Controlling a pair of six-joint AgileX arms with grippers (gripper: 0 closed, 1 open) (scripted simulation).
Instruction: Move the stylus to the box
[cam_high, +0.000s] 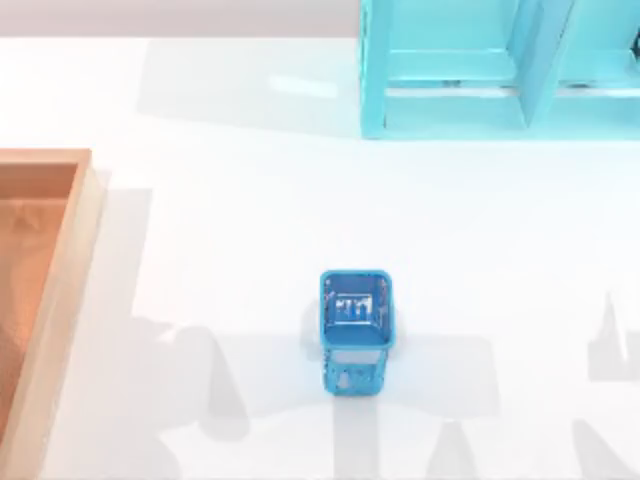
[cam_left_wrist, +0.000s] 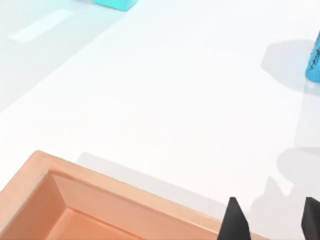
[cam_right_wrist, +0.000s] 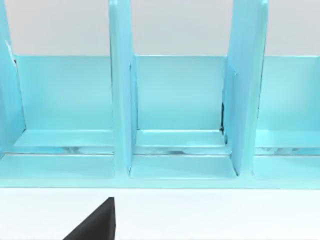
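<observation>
The stylus is out of view. The box (cam_high: 82, 260), wooden with tan rims and an orange-brown inside, lies at the table's left edge; in the left wrist view its rim (cam_left_wrist: 125, 186) runs across close below the camera. My left gripper (cam_left_wrist: 272, 222) hangs over that rim, open, with nothing between its dark fingertips (cam_left_wrist: 234, 220). One dark finger (cam_right_wrist: 95, 225) of my right gripper shows over the white table in front of the cyan shelf unit.
A small blue mesh cup (cam_high: 354, 330) stands near the table's middle front, with pale marks inside that I cannot make out. The cyan shelf unit (cam_high: 480, 70) stands at the back right, its compartments (cam_right_wrist: 180, 105) open towards the right wrist camera. Arm shadows lie along the front.
</observation>
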